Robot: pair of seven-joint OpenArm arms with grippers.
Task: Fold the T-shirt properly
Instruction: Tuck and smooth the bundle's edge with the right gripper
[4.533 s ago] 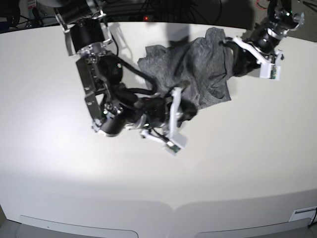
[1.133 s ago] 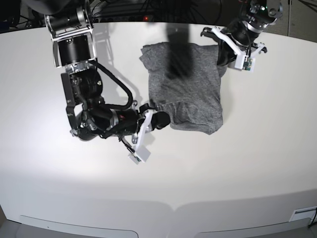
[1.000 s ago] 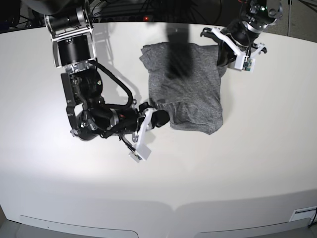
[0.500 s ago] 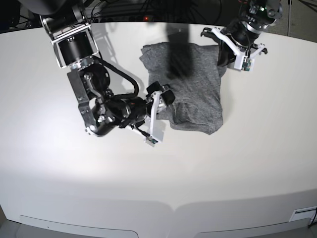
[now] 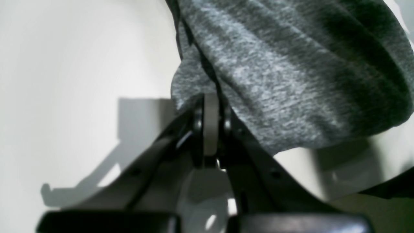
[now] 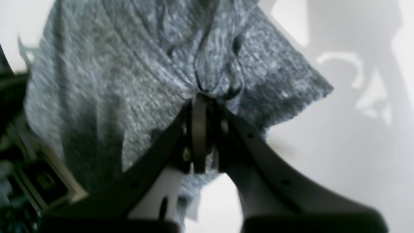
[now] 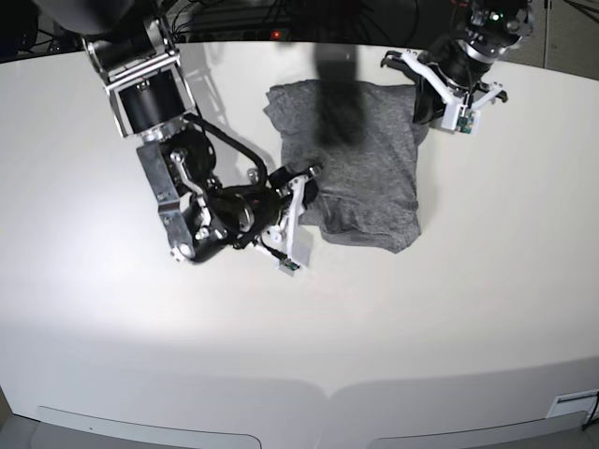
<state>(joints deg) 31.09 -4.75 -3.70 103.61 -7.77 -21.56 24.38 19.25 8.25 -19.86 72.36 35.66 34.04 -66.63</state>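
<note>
— What can't we make out here?

— Quite a bit. In the base view a dark blurred shape lies over the upper middle of the T-shirt (image 7: 360,173), and we cannot tell what it is. The right gripper (image 7: 304,187) sits at the shirt's left edge there, its tips too small and dark to read. In the right wrist view the left side dissolves into blur and dark clutter. In the left wrist view the shirt runs off the top and right of the frame.

— How does the shirt look?

— Heather-grey, mottled thin knit, no print. It lies on the white table (image 7: 468,309) toward the far side, folded into a rough rectangle with a rumpled near edge and a corner poking out at the near right.

— And the grippers?

— Close up, the right gripper (image 6: 203,97) has its jaws pressed together with a bunch of shirt fabric (image 6: 136,74) puckered between the tips. The left gripper (image 5: 210,97) is likewise pinched tight on a fold of the T-shirt (image 5: 291,71) at the far right corner, seen in the base view at (image 7: 426,108).

— What has changed?

— Half a second ago the right arm's wrist stood higher over the shirt's left edge; now it has dropped lower and nearer the cloth. The left arm has held its place, and the shirt's outline looks the same.
</note>
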